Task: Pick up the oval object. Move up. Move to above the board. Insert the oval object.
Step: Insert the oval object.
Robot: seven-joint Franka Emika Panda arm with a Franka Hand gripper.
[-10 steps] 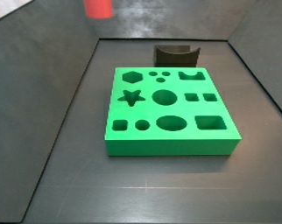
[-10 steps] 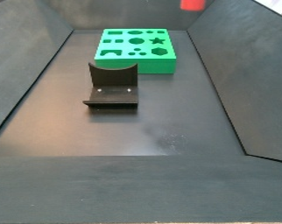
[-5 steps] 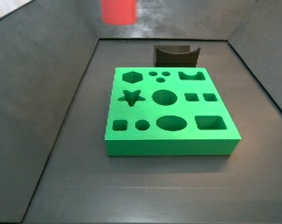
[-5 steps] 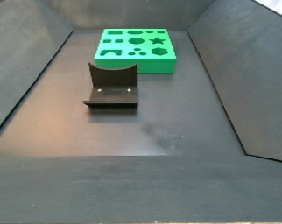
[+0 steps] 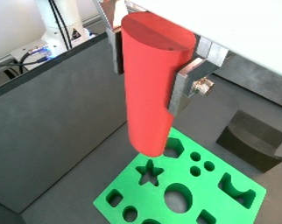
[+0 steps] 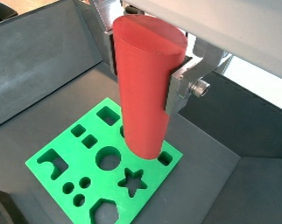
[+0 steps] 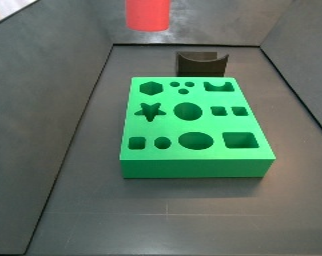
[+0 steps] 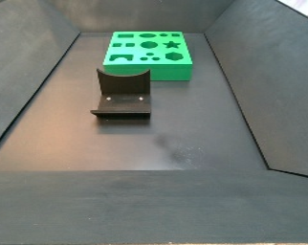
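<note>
- Now the end effector [image 5: 167,83] is hanging high above the floor, and it is closed on the upper part of the oval object [image 5: 150,87]; a silver finger [image 5: 186,80] is pressing flat against its side.
- In both wrist views the peg is pointing straight down, with its lower end over the board [image 6: 102,162], well apart from it. I judge it is held upright so that it can go directly into a hole.
- In a side view only the low end of the oval object [image 7: 148,12] is showing at the upper edge, behind the far side of the board [image 7: 195,125]; the end effector itself is out of that picture.
- The oval object is plain red, tall and smooth, with rounded sides and a flat oval top.
- The board is lying flat on the dark floor, its holes facing up, so they are open for the peg. The oval hole [image 7: 195,142] is in the near row.
- The fixture [image 8: 122,93] is standing beside the board, empty.
- My judgement: the peg has almost stopped over the board, but not above the oval hole.
</note>
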